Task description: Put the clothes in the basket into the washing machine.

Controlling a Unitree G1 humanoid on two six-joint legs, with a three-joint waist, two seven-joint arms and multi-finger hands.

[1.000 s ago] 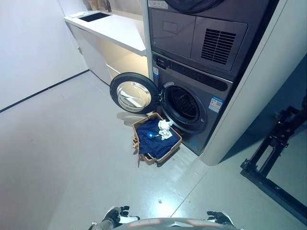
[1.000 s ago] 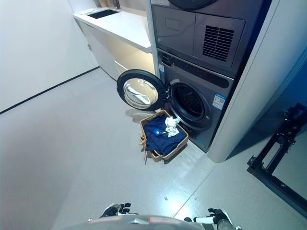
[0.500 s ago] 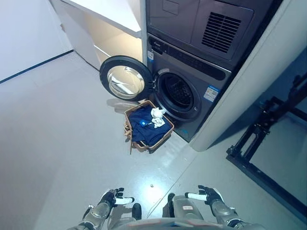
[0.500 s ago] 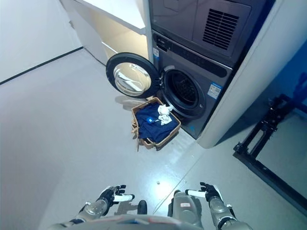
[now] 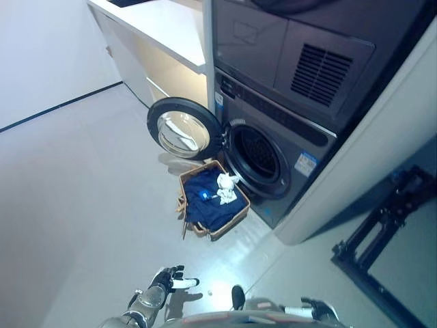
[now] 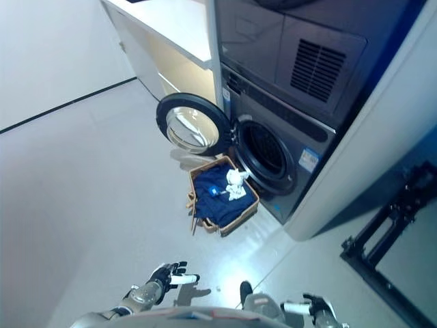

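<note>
Nearest, grey floor (image 5: pixel 82 205), pale tiles with thin seams, running from the bottom edge up to the washing machine (image 5: pixel 273 164). Left robot hand (image 6: pixel 166 276) low at the bottom, well short of the washing machine, held above the floor, fingers loosely spread and relaxed, holding nothing. Right robot hand (image 6: pixel 319 309) at the bottom edge, further right, also well short of the washing machine; only partly in view, its fingers are spread.

Further on, wicker basket (image 5: pixel 238 216) sits on the floor just in front of the washing machine, below its round opening. Clothes still in the basket: dark blue cloth (image 5: pixel 208 201) filling it, small white cloth (image 5: pixel 226 188) on top at the end nearest the washing machine.

Washing machine door (image 5: pixel 183 130) swung fully open to the left of the drum opening (image 5: pixel 263 158), drum dark inside. Dark dryer unit (image 5: pixel 293 48) with vent grille stacked on top of the washing machine. White bench (image 5: pixel 171 27) left of the washing machine, against a white wall (image 5: pixel 41 55). Black metal frame (image 5: pixel 382 239) on the floor right of the washing machine.
</note>
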